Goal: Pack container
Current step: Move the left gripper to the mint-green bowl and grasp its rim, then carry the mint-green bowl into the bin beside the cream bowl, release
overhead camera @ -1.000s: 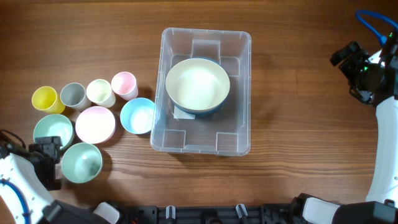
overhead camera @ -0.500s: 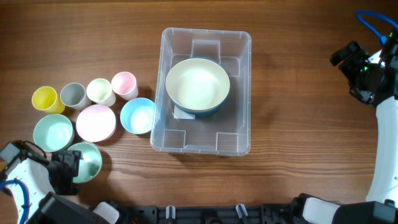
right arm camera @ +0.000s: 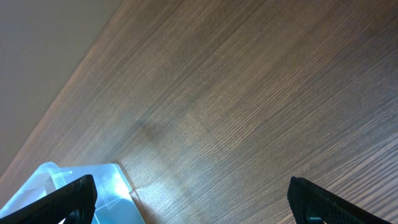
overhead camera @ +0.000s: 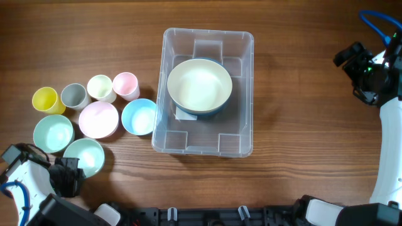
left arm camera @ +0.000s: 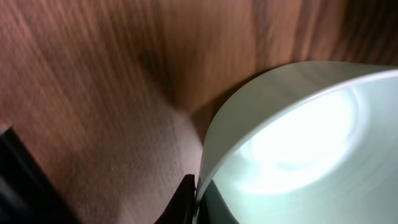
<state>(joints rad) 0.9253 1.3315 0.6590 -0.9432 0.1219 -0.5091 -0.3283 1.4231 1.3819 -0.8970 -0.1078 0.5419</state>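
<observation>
Clear container [overhead camera: 208,91] at mid-table [overhead camera: 301,125], with a big cream bowl [overhead camera: 200,85] sitting inside it.
Well left of the container's near corner is a mint bowl [overhead camera: 83,157]; left gripper [overhead camera: 70,171] fingers are pinched on its rim. Right gripper [right arm camera: 189,186] is well right of the container, fingers spread wide apart.

L arm [overhead camera: 25,181] low at near-left corner, wrist turned inward. L gripper [left arm camera: 200,195] pinched on rim of pale green bowl [overhead camera: 85,157], one finger outside, other inside. R arm [overhead camera: 388,144] stretched along right edge. R gripper [right arm camera: 193,202] well above tabletop, fingers spread wide.
</observation>
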